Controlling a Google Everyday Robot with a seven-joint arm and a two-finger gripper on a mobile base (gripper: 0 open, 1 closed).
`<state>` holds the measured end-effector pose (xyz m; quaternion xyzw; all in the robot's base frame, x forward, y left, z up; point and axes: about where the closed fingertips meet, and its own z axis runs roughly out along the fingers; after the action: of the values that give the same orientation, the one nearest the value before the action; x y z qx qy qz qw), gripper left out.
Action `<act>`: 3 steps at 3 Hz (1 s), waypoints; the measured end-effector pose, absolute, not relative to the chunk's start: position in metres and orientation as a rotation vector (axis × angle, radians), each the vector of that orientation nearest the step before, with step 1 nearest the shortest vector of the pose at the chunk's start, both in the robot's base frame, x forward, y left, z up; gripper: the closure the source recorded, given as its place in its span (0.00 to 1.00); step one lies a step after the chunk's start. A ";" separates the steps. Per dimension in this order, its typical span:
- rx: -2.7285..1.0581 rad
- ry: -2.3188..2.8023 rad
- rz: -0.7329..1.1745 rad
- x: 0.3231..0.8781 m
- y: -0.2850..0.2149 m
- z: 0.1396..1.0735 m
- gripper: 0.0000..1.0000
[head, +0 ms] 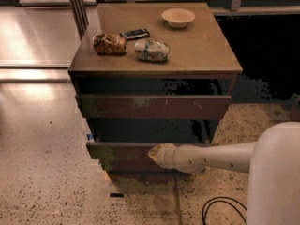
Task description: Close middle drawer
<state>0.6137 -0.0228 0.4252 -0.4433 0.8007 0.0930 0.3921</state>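
Gripper (153, 154) at slab-fronted wooden middle drawer (117, 153)

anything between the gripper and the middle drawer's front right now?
Nothing. In the camera view the gripper sits right at the front of the middle drawer, with no object or visible gap between them.

The end effector (157, 154) rests against the front of the middle drawer (117, 153), which juts out past the uppermost front (150, 107). The dark gap between those two fronts seems open, though its depth is hard to read. Left of the cabinet the floor (42, 172) gives free passage. On the right, the arm (215, 157) and the robot's pale body (276, 172) block the way, with a black cable (220, 209) looped below. On the worktop (206, 50), a bowl (178, 17), a phone (136, 33), a brown packet (109, 43) and a pale wrapper (151, 50) crowd the rear and left.
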 end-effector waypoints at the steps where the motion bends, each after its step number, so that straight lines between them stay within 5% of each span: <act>1: -1.091 2.035 0.160 0.635 -0.043 0.434 1.00; 3: -1.044 2.020 0.105 0.652 -0.062 0.450 1.00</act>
<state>0.6516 -0.0622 0.4505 -0.4163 0.8056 0.0418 0.4196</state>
